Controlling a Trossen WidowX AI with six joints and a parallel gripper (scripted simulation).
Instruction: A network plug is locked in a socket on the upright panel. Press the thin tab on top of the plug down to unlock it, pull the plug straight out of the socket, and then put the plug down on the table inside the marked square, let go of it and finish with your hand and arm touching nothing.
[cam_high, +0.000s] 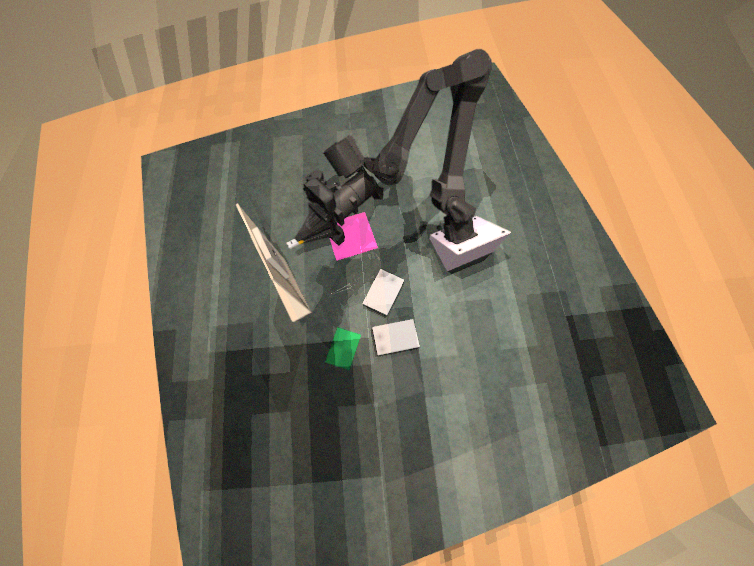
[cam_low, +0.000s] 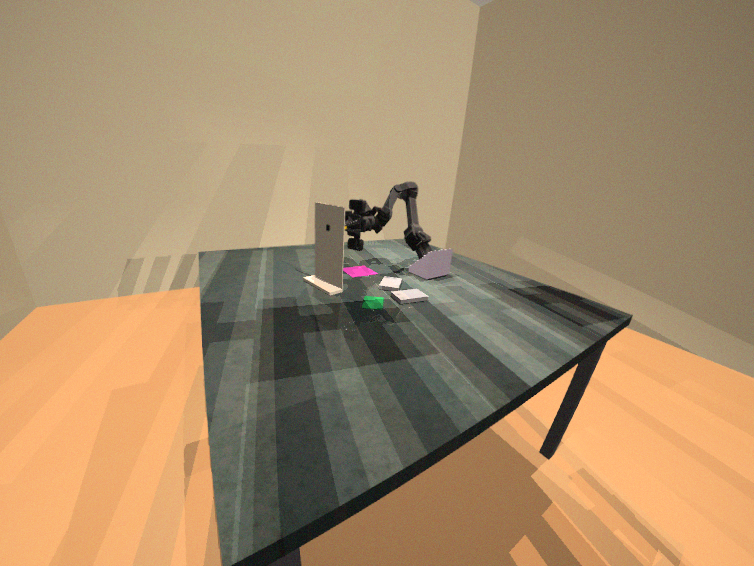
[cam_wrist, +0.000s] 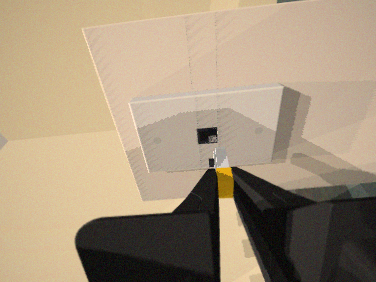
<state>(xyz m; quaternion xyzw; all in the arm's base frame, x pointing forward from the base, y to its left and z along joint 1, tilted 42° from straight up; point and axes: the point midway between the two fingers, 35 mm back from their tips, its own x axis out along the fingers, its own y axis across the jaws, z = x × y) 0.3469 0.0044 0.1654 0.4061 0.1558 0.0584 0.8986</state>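
My gripper (cam_high: 302, 241) (cam_wrist: 222, 175) is shut on the network plug (cam_high: 292, 243) (cam_wrist: 221, 158), which has a clear-white front and a yellow body. The plug is out of the socket (cam_wrist: 206, 135), with a gap between its front and the upright panel (cam_high: 296, 309) (cam_low: 328, 258) (cam_wrist: 145, 55). Gripper and plug are high above the table. In the wrist view the plug's front shows just below and right of the dark socket opening. The tab cannot be made out. A flat magenta square (cam_high: 359, 238) (cam_low: 359, 271) lies on the table (cam_high: 487, 389) (cam_low: 304, 396), partly behind the gripper in the top view.
A smaller flat green patch (cam_high: 343, 348) (cam_low: 373, 302) lies on the table. Two low white blocks (cam_high: 383, 292) (cam_high: 395, 337) lie beyond the magenta square, near the green patch. The arm's base stands on a pale wedge (cam_high: 472, 252) (cam_low: 433, 264).
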